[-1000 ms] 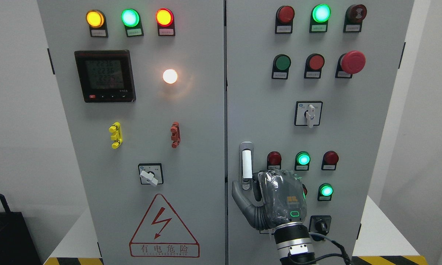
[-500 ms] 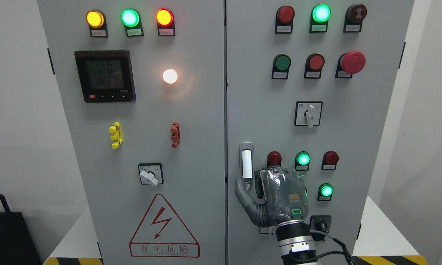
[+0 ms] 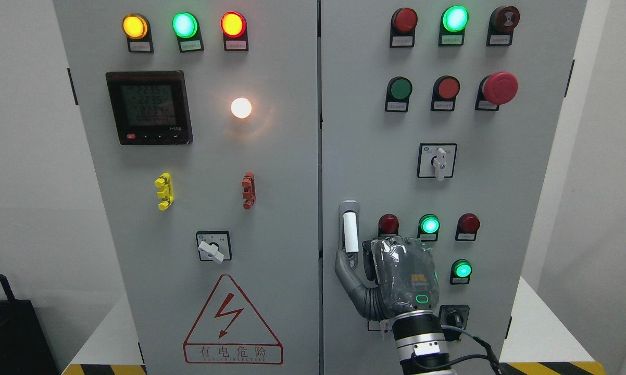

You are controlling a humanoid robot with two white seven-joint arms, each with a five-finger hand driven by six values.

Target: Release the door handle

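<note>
Door handle point(image 3: 349, 232) sat lower centre of frame, on the right cabinet door point(image 3: 375, 156). Right hand point(image 3: 396, 278) at its base, thumb touching; whether fingers grasped it, cannot tell. Best release: uncurl fully, withdraw straight back

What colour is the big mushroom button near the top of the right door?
Red. The big mushroom button shows clearly in the head view, on a black base.

Right hand point(image 3: 391, 278): grey robotic hand, its back wrapped in clear crinkled plastic, with an orange marking and a small green-lit outline. Ribbed dark thumb joint, silver cylindrical wrist, black cables trailing beside it.
</note>
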